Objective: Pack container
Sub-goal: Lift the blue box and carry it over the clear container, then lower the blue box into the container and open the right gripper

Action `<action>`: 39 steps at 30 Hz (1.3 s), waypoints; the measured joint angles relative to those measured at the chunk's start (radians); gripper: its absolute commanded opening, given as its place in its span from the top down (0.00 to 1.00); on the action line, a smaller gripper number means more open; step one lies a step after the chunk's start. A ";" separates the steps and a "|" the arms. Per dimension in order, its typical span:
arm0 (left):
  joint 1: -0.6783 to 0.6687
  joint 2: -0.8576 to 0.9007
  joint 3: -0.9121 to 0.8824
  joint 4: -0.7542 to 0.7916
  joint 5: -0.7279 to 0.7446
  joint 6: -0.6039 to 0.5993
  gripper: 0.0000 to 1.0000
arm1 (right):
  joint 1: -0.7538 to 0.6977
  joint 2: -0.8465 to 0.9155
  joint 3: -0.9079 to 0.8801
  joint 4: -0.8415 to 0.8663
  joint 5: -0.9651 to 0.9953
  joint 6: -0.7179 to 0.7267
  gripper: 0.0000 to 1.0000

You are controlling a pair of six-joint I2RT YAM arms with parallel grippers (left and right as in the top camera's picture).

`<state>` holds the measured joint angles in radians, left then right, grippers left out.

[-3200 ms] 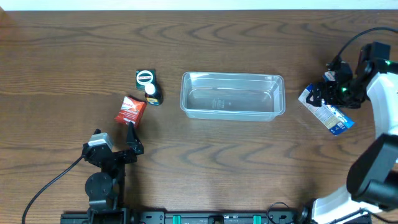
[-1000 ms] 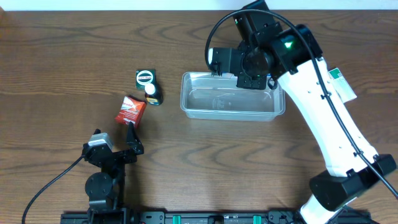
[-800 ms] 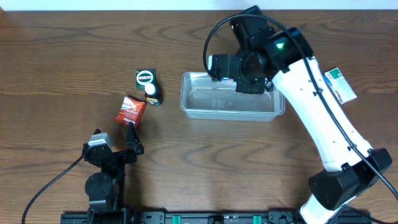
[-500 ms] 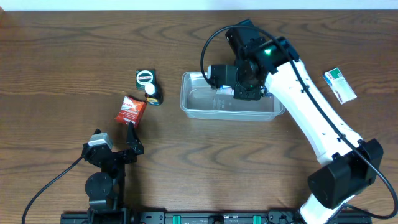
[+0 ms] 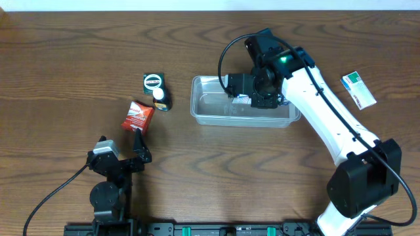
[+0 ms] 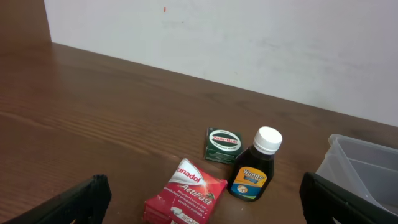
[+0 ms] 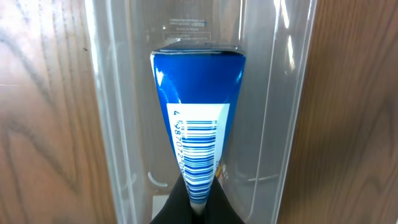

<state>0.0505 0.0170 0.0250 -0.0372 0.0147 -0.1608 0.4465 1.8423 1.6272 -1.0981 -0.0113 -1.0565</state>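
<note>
The container (image 5: pixel 209 106), a clear shallow tub, sits mid-table; its inside (image 7: pixel 102 93) fills the middle of the right wrist view. My right gripper (image 5: pixel 245 99) hangs over its middle, shut on a blue packet (image 7: pixel 199 106) with a barcode. The packet points down into the tub, pinched at its narrow end by the gripper (image 7: pixel 198 202). Near the front left of the table my left gripper (image 5: pixel 136 148) stands open with nothing in it. Ahead of the open left gripper (image 6: pixel 202 208) lie a red Panadol box (image 6: pixel 186 190), a dark syrup bottle (image 6: pixel 254 174) and a green tin (image 6: pixel 223 144).
The red box (image 5: pixel 137 117), bottle (image 5: pixel 161 98) and green tin (image 5: pixel 153 82) cluster left of the container. A white and green box (image 5: pixel 357 90) lies at the table's right. The container's corner (image 6: pixel 364 171) shows at the left wrist view's right edge.
My right arm carried the blue packet from the table's right side over to the container, then settled lower over its middle. The left arm has not moved.
</note>
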 measured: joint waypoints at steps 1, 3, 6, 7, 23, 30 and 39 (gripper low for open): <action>0.000 0.000 0.000 0.000 0.000 0.000 0.02 | 0.000 0.000 -0.008 0.014 -0.001 -0.002 0.99; 0.000 0.000 0.000 0.000 0.000 0.000 0.02 | 0.000 0.000 -0.021 0.040 -0.003 -0.008 0.99; 0.000 0.000 0.000 0.000 0.000 0.000 0.02 | 0.000 0.000 -0.038 0.064 -0.008 -0.025 0.99; 0.000 0.000 0.000 0.000 0.000 0.000 0.02 | 0.000 0.000 -0.046 0.075 -0.008 -0.031 0.99; 0.000 0.000 0.000 0.000 0.000 0.000 0.02 | -0.005 0.000 -0.159 0.174 -0.016 -0.092 0.99; 0.000 0.000 0.000 0.000 0.000 0.000 0.02 | -0.022 0.000 -0.182 0.198 -0.015 -0.100 0.99; 0.000 0.000 0.000 0.000 0.000 0.000 0.02 | -0.022 0.000 -0.230 0.234 -0.015 -0.103 0.99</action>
<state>0.0505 0.0170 0.0250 -0.0372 0.0151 -0.1608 0.4244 1.8427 1.3975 -0.8639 -0.0265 -1.1599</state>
